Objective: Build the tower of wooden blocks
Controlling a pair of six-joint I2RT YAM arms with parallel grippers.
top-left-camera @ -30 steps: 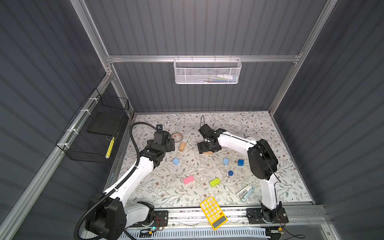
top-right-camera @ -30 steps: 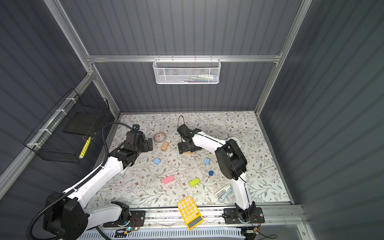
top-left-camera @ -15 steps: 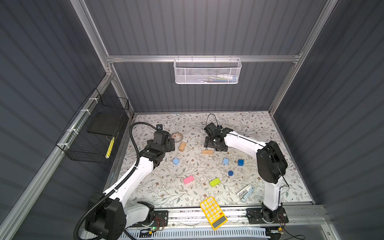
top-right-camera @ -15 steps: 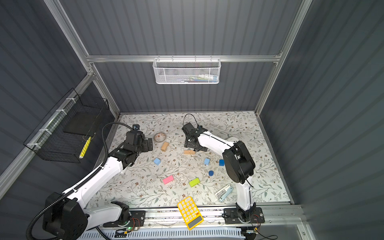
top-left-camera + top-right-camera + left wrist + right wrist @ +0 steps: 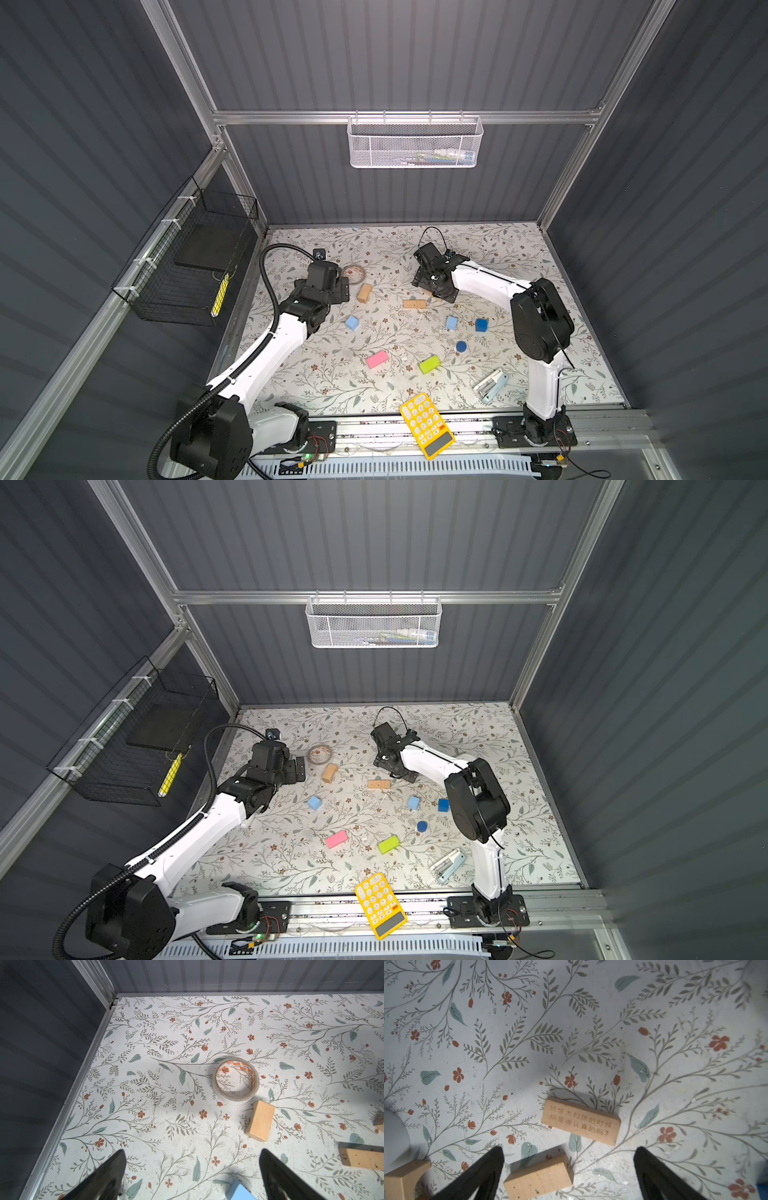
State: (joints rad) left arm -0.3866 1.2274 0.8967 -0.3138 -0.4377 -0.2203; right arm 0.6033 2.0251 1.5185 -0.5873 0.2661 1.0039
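The floral surface carried every piece, and no tower stood on it yet. The left hand hung spread wide and empty near a tape roll. The right hand, likewise spread and holding nothing, hovered above the numbered tan bar and the engraved tan bar. The third tan bar lay apart, toward the left hand. At the front edge lay the yellow calculator and the stapler, no part of the build. The pink bar and green bar lay flat mid-surface. Behind them sat a light-blue cube, a second light-blue cube near the dark-blue cube, and the dark-blue cylinder. The blocks appeared light, rigid and smooth-faced, so apt to slip or twist. Each bar seemed best pinched across its narrow width at mid-length, and each cube on opposite flat faces.
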